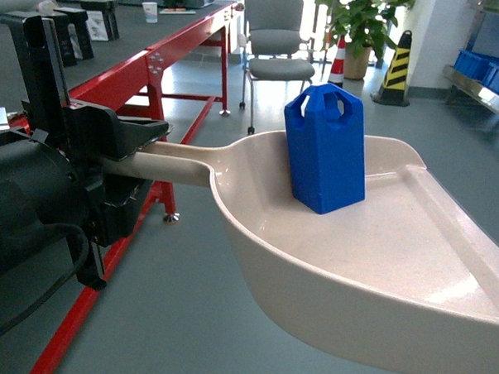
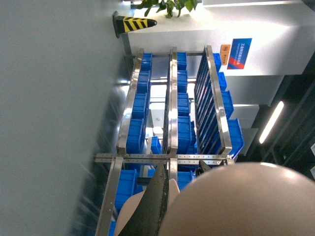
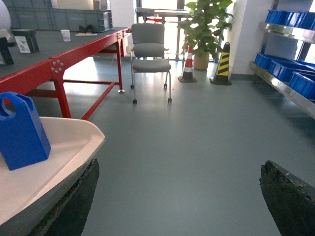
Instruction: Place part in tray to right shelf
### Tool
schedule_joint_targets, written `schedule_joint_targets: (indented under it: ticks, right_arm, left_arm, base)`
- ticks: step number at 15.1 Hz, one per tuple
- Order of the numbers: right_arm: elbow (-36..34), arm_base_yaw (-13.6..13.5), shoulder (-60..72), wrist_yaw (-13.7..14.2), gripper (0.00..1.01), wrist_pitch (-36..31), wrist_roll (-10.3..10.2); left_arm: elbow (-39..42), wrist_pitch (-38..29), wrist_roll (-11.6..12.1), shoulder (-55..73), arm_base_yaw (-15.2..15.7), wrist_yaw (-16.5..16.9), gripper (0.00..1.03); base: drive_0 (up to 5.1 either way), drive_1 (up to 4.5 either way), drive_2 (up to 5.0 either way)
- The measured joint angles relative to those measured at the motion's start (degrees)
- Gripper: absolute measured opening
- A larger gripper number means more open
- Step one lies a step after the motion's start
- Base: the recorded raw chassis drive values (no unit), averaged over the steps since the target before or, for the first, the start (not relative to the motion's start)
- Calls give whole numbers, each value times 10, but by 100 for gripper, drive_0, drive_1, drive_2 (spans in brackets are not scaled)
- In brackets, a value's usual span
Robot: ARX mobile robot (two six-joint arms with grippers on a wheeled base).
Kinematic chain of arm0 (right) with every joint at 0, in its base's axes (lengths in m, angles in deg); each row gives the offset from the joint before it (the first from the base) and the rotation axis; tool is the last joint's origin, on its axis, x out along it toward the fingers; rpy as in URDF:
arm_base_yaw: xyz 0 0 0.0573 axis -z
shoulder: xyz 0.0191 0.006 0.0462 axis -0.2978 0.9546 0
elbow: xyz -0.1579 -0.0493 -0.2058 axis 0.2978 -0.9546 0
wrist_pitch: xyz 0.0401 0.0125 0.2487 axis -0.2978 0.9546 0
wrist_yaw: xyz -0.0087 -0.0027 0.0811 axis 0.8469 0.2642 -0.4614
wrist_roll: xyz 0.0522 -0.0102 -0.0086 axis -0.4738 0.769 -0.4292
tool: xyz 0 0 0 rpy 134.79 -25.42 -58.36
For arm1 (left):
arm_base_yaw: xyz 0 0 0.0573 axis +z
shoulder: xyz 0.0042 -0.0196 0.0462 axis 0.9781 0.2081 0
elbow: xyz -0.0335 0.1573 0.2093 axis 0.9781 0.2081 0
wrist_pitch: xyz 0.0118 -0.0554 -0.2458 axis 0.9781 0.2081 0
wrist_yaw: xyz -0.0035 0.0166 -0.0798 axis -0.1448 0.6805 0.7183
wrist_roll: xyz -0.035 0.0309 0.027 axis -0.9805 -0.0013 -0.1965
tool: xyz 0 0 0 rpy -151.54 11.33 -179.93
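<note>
Upright part (image 1: 324,149) in the tray (image 1: 411,269), handle clamped in left gripper (image 1: 122,161) (right gripper (image 3: 177,196) agape)

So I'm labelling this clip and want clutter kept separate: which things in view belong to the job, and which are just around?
Part of the job:
- blue part, upright in the tray
- cream tray, handle clamped by the left gripper
- steel shelf holding blue crates

Just around:
- red table
- grey chair
- potted plant
- striped cones
</note>
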Motion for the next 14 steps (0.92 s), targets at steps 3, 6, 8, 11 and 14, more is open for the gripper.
schedule_joint_targets:
  ticks: [3, 6, 8, 11, 14]
  right_arm:
    - [0, 0, 0, 0, 98, -1, 0]
    - [0, 0, 0, 0, 98, 1, 0]
    - [0, 0, 0, 0, 98, 1, 0]
    - [0, 0, 0, 0, 98, 2, 0]
    - [0, 0, 0, 0, 98, 3, 0]
  left_arm:
    - [0, 0, 0, 0, 0, 0, 13]
    - [0, 0, 0, 0, 0, 0, 13]
    - [0, 1, 0, 0, 0, 0, 13]
    - [0, 0, 0, 0, 0, 0, 13]
    - [0, 2, 0, 0, 0, 0, 13]
  base:
    - [-3, 414, -420]
    - [0, 417, -416]
    - [-2, 415, -419]
    - [-2, 416, -419]
    - [7, 425, -411]
